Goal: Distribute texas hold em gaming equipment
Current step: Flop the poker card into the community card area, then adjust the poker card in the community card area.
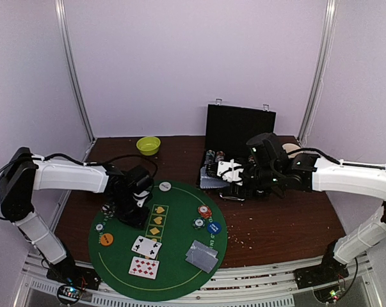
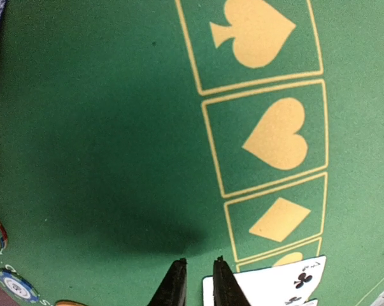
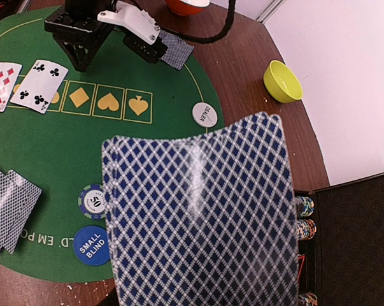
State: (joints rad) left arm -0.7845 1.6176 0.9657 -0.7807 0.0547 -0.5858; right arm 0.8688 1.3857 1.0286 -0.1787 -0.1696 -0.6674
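My left gripper (image 1: 136, 217) hovers low over the green round mat (image 1: 180, 284), beside the printed suit boxes. In the left wrist view its jaws (image 2: 199, 274) stand a narrow gap apart with nothing between them. A face-up clubs card (image 2: 287, 280) lies next to the right finger. My right gripper (image 1: 226, 179) is in front of the black case, shut on a deck of blue-diamond-backed cards (image 3: 198, 217) that hides its fingers. On the mat lie two face-up cards (image 1: 145, 256), two face-down cards (image 1: 201, 256), chips (image 1: 205, 211), a blue small-blind button (image 1: 213, 227), a white dealer button (image 1: 165, 186) and an orange button (image 1: 106, 239).
An open black case (image 1: 239, 128) with stacked chips (image 3: 304, 217) stands at the back right. A lime-green bowl (image 1: 148, 145) sits at the back of the brown table. More chips (image 1: 107, 208) lie at the mat's left edge. A face-down card (image 3: 176, 50) shows beside my left arm.
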